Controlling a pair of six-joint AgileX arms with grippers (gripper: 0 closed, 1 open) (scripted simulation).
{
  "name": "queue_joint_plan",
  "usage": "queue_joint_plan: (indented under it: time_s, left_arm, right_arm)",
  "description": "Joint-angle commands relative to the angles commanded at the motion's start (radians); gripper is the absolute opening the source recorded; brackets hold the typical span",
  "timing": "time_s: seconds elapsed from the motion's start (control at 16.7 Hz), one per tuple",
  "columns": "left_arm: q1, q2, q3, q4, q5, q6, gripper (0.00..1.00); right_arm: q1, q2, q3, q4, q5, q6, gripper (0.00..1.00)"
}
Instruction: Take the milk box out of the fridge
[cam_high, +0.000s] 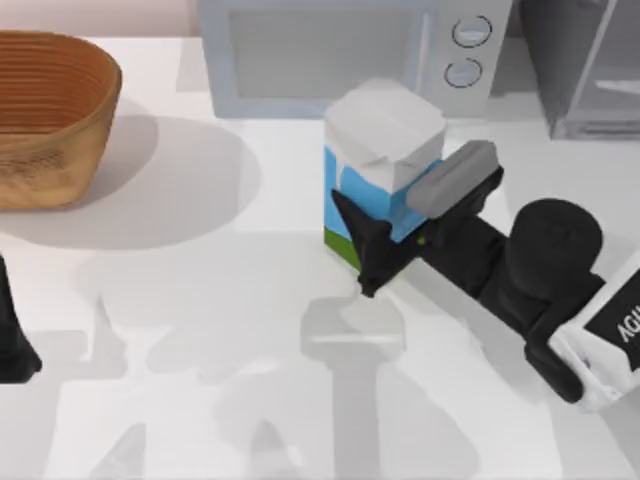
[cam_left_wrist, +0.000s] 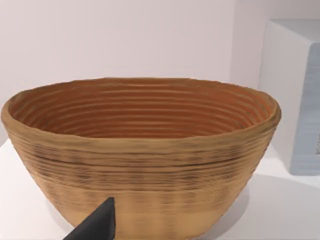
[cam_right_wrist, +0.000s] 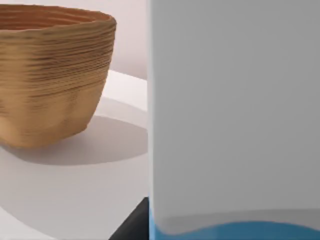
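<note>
Right gripper (cam_high: 385, 235) clamped on the upright rectangular milk box (cam_high: 383, 160), white top, blue-and-white sides, green strip at base; one black finger (cam_high: 362, 240) lies across its front face, the other seems hidden behind the carton. Milk box stands on the white table (cam_high: 200, 300), just in front of the pale blue-grey microwave with two round knobs (cam_high: 340, 50), apart from the dark grey fridge with silvery frame edges (cam_high: 590, 70) at the far right corner. Right wrist view: carton wall (cam_right_wrist: 235, 115) close up. Woven brown wicker basket (cam_high: 45, 115) sits far left. Left gripper (cam_high: 12, 345) parked at the left edge, finger spread can't be told.
</note>
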Motion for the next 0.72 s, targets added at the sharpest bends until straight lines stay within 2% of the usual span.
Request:
queue_joint_plan:
  time_s: [0.12,0.72]
  left_arm:
    - [0.000,0.000,0.000,0.000,0.000,0.000,1.00]
    - [0.000,0.000,0.000,0.000,0.000,0.000,1.00]
  right_arm:
    - [0.000,0.000,0.000,0.000,0.000,0.000,0.00]
    - [0.000,0.000,0.000,0.000,0.000,0.000,0.75]
